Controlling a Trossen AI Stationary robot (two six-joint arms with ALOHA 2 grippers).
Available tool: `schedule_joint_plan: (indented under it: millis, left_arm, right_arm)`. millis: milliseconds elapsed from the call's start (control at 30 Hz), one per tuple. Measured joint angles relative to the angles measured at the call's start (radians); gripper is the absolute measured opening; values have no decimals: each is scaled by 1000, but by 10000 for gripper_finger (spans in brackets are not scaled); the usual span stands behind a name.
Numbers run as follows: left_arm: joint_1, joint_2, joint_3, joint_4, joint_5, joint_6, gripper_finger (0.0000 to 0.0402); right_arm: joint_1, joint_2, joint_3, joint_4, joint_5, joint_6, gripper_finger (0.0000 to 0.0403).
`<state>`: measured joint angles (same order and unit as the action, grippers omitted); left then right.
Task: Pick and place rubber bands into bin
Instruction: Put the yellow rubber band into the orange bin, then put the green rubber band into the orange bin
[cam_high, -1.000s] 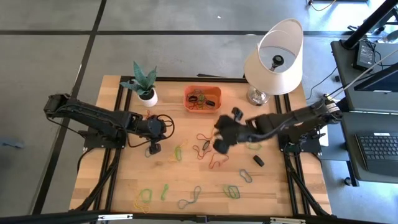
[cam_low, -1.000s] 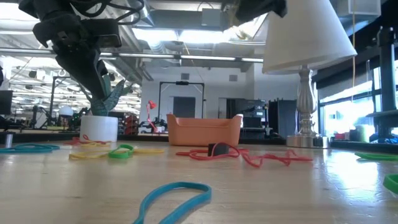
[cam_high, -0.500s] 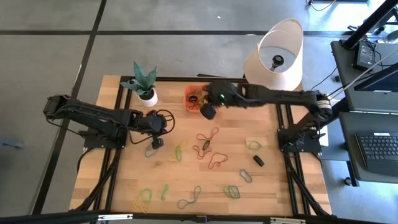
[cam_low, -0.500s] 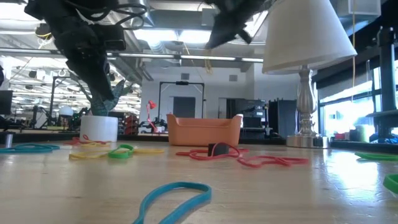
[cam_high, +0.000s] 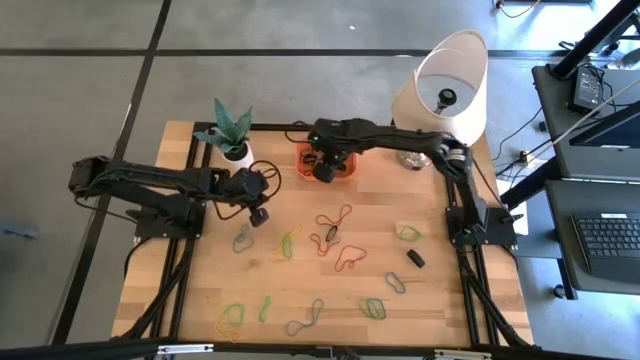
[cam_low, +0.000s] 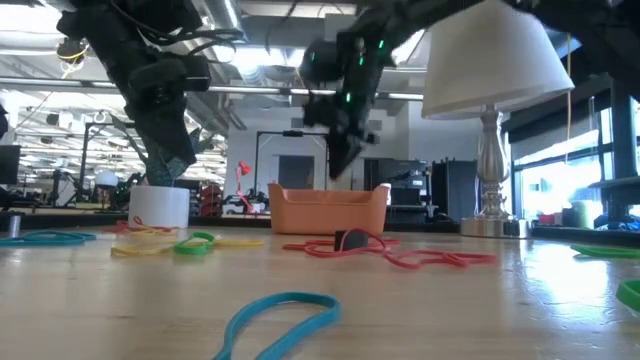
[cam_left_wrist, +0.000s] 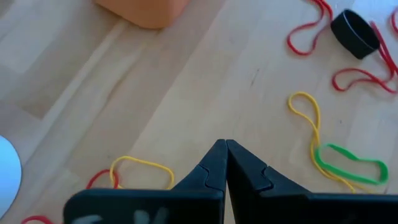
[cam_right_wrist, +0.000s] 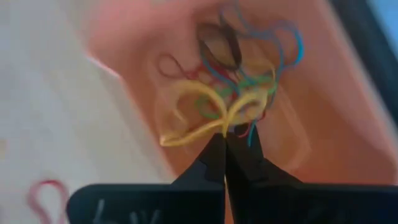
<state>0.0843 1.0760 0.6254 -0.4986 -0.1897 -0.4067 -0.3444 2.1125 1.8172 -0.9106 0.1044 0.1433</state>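
High view first: the right gripper (cam_high: 323, 170) is reaching across the back of the table (cam_high: 440, 300) and hanging over the orange bin (cam_high: 345, 150), which sits between the white plant pot (cam_high: 238, 156) and the lamp (cam_high: 440, 95). From above the arm covers part of the bin, so the catch is hard to read there. Switch to the right wrist view and it is plain: the fingers (cam_right_wrist: 214, 158) are pressed tight together, pinching a yellow band (cam_right_wrist: 199, 124) that droops over the tangle of bands (cam_right_wrist: 249, 81) already lying inside the bin (cam_right_wrist: 323, 143). Over on the other side, the left gripper (cam_high: 257, 215) hovers just in front of the plant pot, jaws closed with nothing between them; its own camera shows the fingertips (cam_left_wrist: 225, 155) meeting above bare wood, a yellow loop (cam_left_wrist: 142, 169) close by and a yellow and green pair (cam_left_wrist: 329, 158) a little farther off. Loose bands (cam_high: 335, 235) scatter across the middle and front of the table, red in the centre, green and grey-blue (cam_high: 303, 318) nearer the front edge. Low view adds what the top camera cannot: both grippers hang clear above the table surface, and a blue band (cam_low: 280, 315) lies in the near foreground, with a red band (cam_low: 420, 258) and a black ring (cam_low: 350, 240) in front of the bin (cam_low: 330, 210).
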Motion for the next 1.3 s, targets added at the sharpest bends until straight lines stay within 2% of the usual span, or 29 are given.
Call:
schedule_joint_plan:
  millis: [267,467,767,867,1033,1200,1300]
  left_arm:
    - [31,0,0,6,0,-11,2]
    - [38,0,0,6,3,-21,2]
    - [38,0,0,4,39,-19,2]
    - [33,0,0,1,82,-18,2]
    - [19,0,0,-7,132,-11,2]
    - [-4,0,0,-41,139,38,2]
    - [-12,0,0,-41,140,38,3]
  right_arm:
    - [-48,103,-1,-1,-28,-18,11]
    - [-63,83,9,0,-30,-18,50]
    - [-76,84,135,-104,-28,6,116]
    - [-76,83,171,-134,-29,38,128]
    - [-76,82,216,-185,12,115,126]
    - [-67,83,226,-255,82,185,104]
    - [-55,84,224,-304,80,197,90]
